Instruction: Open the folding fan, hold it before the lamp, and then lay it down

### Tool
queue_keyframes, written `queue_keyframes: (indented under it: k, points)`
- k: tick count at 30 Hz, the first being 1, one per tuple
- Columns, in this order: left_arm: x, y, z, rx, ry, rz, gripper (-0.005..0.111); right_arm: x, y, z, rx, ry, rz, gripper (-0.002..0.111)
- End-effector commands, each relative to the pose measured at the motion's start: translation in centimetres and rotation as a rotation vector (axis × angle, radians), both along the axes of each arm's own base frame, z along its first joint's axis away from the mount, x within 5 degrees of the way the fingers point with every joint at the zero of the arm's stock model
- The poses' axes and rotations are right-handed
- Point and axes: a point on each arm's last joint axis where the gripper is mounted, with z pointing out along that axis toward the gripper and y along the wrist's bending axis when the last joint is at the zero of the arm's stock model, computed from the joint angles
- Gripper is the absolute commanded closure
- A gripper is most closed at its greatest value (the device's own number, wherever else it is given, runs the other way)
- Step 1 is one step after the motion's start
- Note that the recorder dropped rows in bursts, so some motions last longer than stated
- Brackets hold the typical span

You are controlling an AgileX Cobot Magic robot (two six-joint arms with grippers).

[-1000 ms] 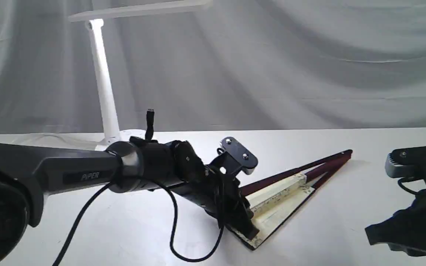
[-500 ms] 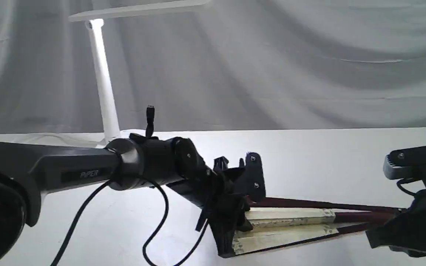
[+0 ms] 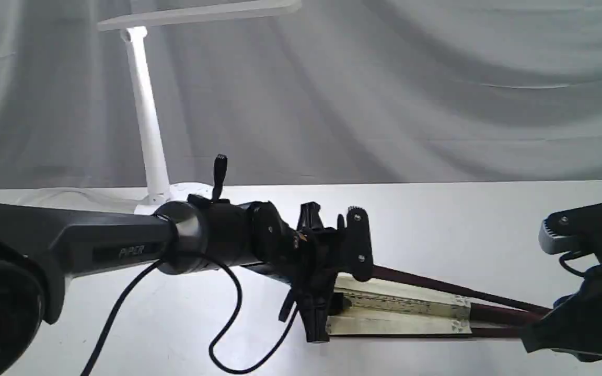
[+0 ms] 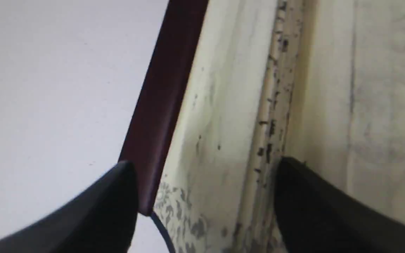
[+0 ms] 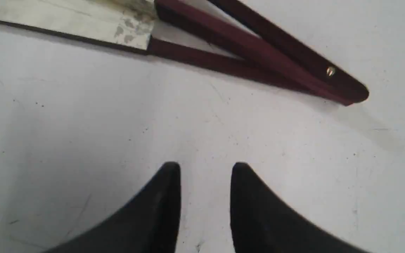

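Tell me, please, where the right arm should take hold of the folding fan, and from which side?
Grip the maroon ribs just short of the rivet, where they close into one narrow bundle; the paper leaf is wide and likely delicate. The folding fan lies on the table, so probably come from above, the right gripper's fingers one on each side of the bundle.

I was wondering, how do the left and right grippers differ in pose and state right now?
The left gripper straddles the leaf of the folding fan with jaws wide; the right gripper hangs over the table near the fan's pivot, jaws narrower. The left has fan between its jaws; the right has nothing. Both are open.
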Motion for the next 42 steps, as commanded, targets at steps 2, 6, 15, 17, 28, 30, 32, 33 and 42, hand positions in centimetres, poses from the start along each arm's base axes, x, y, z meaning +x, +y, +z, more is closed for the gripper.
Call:
queue_keyframes:
  k: [2,6,15,17,28,30,32,33,42]
  points:
    - [0.8,0.1,0.4,-0.046,-0.071,0.082,0.048,0.3,0.0,0.3,-0.007,-0.028,0.009,0.075]
    - [1.1,0.1,1.4,-0.133,-0.057,0.194,0.048,0.4,0.0,0.3,-0.01,-0.042,0.008,0.067]
    - [0.3,0.1,4.3,-0.275,0.131,0.364,0.048,0.5,0.0,0.4,0.001,-0.057,-0.006,0.066]
    - [-0.1,0.1,5.5,-0.313,0.195,0.411,0.05,0.5,0.0,0.4,0.001,-0.057,-0.006,0.066]
    - [-3.7,1.4,8.8,-0.263,0.661,0.725,0.091,2.7,0.4,2.7,0.095,0.075,-0.021,0.066]
    - [-4.3,2.1,8.9,-0.183,0.698,0.804,0.096,3.6,0.4,2.8,0.099,0.084,-0.02,0.067]
    - [-4.8,3.1,9.2,-0.075,0.693,0.849,0.101,4.7,0.3,2.6,0.103,0.105,-0.016,0.069]
    - [-5.1,3.8,9.4,-0.004,0.682,0.868,0.102,5.1,0.2,2.4,0.105,0.117,-0.016,0.069]
    - [-7.4,6.1,12.2,0.159,0.713,0.969,0.103,10.2,-2.0,0.6,0.222,0.206,-0.057,0.069]
